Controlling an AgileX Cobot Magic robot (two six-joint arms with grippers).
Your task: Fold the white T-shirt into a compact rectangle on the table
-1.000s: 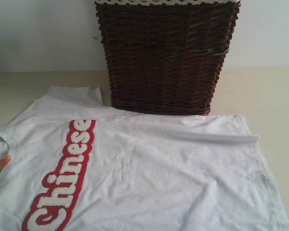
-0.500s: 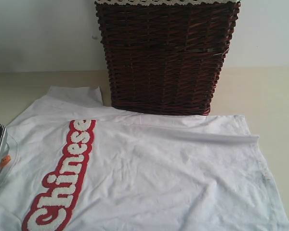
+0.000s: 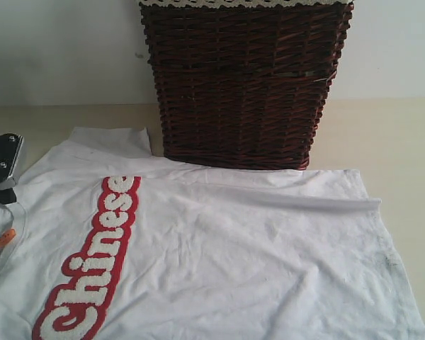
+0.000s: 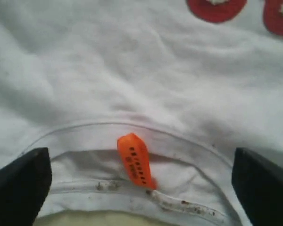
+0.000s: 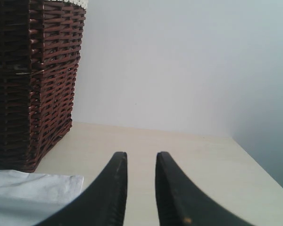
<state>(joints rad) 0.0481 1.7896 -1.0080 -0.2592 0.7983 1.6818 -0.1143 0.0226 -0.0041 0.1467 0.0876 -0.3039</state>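
0 folds show on the white T-shirt point(image 3: 219, 255): it lies spread flat, front up, on the counter point(image 3: 397, 134), filling the near half of the scene, so by my judgement the whole folding job is left to do. At the far left, the left pincer point(image 4: 141, 186) hangs above the neckline with its jaws spread wide and nothing between them; below it the ribbed collar point(image 4: 108, 136) and the small orange neck tag point(image 4: 136, 160) lie untouched. Just right of that, the red band of lettering point(image 3: 99, 262) runs from far to near across the chest, and 1 short sleeve point(image 3: 110, 142) sticks out flat on the far side. The cloth right of it is lightly creased, with 1 long shallow ridge, but nowhere doubled over. A dark wicker basket point(image 3: 244, 85) stands on the far side, its base touching or just beside the shirt's far edge. The hem point(image 3: 393, 255) lies open at the right. The right pincer point(image 5: 141, 188) is over bare counter, its jaws a narrow gap apart, gripping nothing. Sleeves, sides and length all wait.
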